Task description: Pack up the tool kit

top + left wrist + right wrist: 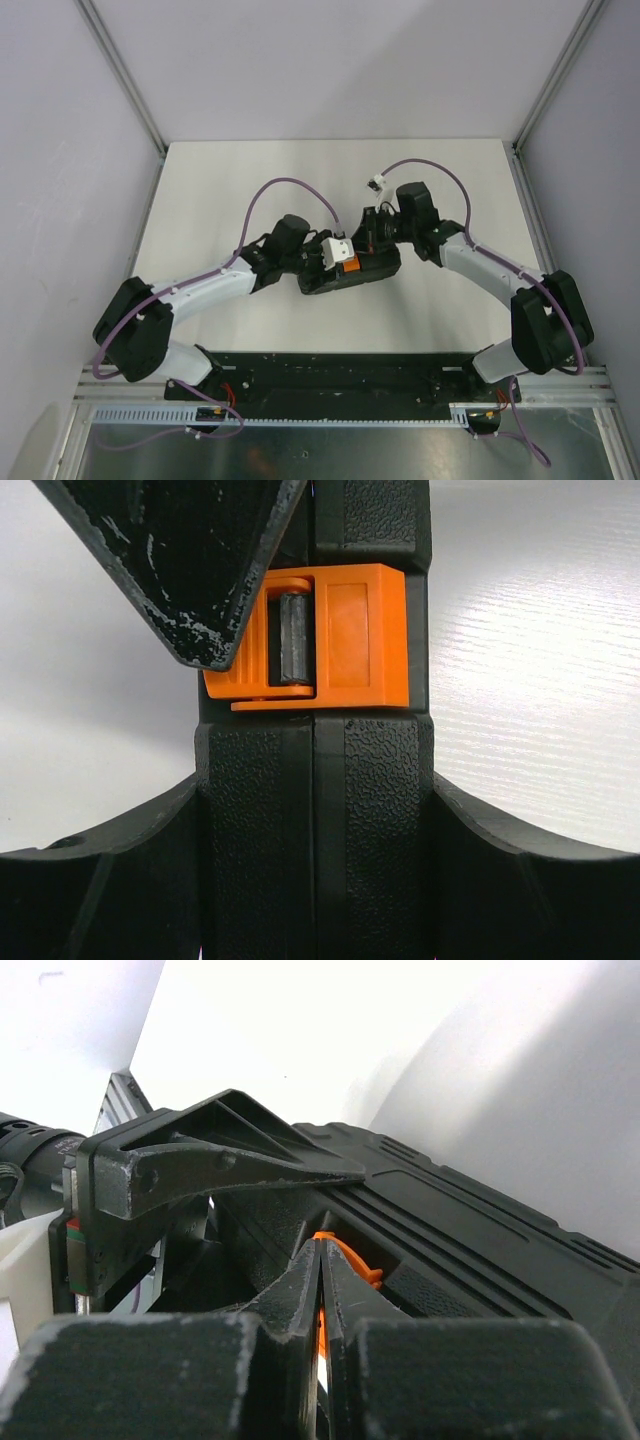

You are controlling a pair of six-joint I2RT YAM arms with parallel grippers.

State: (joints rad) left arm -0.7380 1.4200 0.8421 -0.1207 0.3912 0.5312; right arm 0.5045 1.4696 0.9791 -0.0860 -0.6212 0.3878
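Observation:
The black tool kit case [372, 268] stands closed at the middle of the table, its orange latch [349, 263] facing up. My left gripper [318, 262] is shut on the case, one finger on each face. In the left wrist view the case [320, 820] runs edge-on between my fingers [540, 870], with the latch [350, 635] above. My right gripper [372, 235] is shut. Its tips [321, 1250] rest against the latch [352, 1258], and one finger [190, 570] shows in the left wrist view touching the latch's left side. No hand tools are in view.
The white table [230, 180] is walled in on three sides by pale panels with metal posts [120, 75]. A small white connector [376, 183] hangs on the right arm's purple cable. A black base rail [330, 375] runs along the near edge.

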